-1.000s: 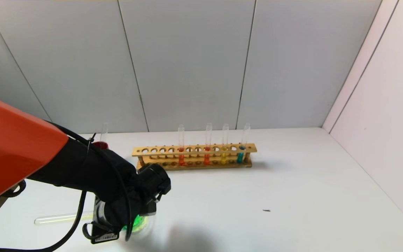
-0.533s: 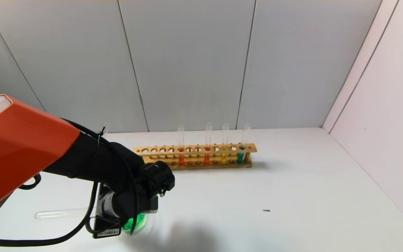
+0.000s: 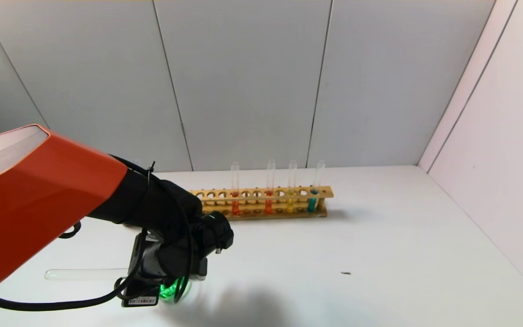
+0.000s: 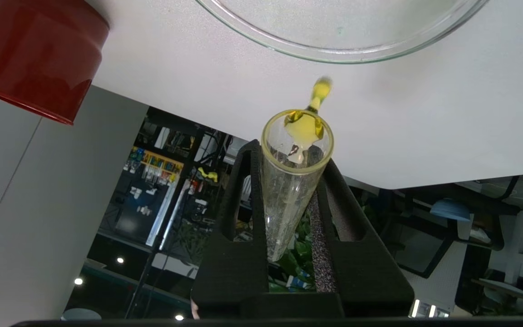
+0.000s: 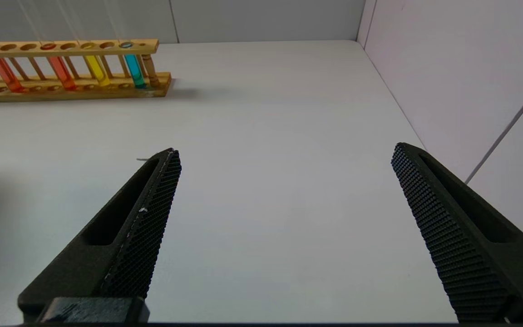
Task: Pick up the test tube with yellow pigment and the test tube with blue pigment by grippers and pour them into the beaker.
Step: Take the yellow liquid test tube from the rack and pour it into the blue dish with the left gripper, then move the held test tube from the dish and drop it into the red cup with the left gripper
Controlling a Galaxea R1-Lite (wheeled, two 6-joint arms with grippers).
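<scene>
Two fingers (image 4: 243,218) around tube (image 4: 291,195)

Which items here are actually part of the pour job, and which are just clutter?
In the job: left tool, shut on the yellow-pigment tube tipped toward the beaker.
Lying about: red cup, wooden rack holding orange tubes, a yellow tube and a teal tube, right tool parked open.

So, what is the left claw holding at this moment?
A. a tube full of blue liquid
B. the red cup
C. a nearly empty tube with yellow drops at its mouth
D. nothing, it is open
C: in the left wrist view the left claw is shut on the test tube with yellow pigment, almost drained, with a yellow drop leaving its mouth near the beaker.
</scene>
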